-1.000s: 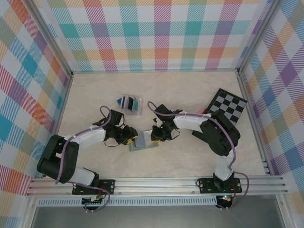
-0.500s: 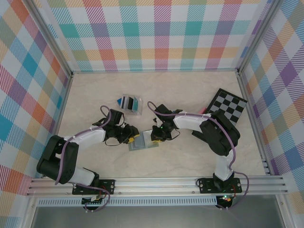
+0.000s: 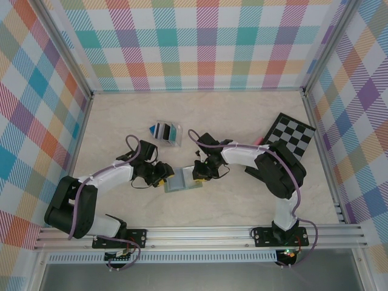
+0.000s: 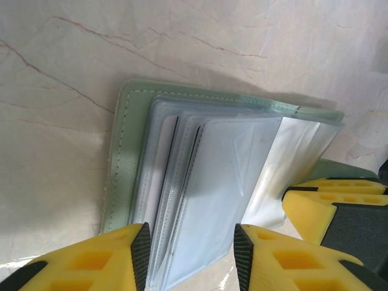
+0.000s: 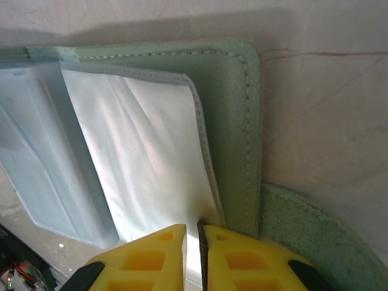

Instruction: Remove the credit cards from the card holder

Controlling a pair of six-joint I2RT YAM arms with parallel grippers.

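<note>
Left hand (image 4: 191,250): in the left wrist view I read its yellow fingers (image 4: 115,257) as apart. They straddle the near edge of the fanned clear sleeves (image 4: 218,182). I cannot tell whether either pad touches the plastic.

Right hand (image 5: 193,241): its jaws are together except for a thin slit, and they are clamped on the edge of the pale inner panel (image 5: 151,145) of the card holder (image 3: 180,181). The grip sits just inside the stitched green cover.

Card holder position: it lies opened out on the marble-patterned bench (image 3: 242,109), near the middle and slightly toward the arm bases. It is directly between the two hands, with the left hand at its left end and the right hand at its right end. The grey-green cover faces the bench and the blue-grey pockets face up. I cannot confirm from these views what the sleeves contain.

Other items on the bench:
- A clear plastic stand (image 3: 165,131) of upright black, white and teal cards sits beyond the left hand, apart from the holder.
- A checkerboard (image 3: 291,137) lies tilted at the far right, well apart from the work area.
</note>
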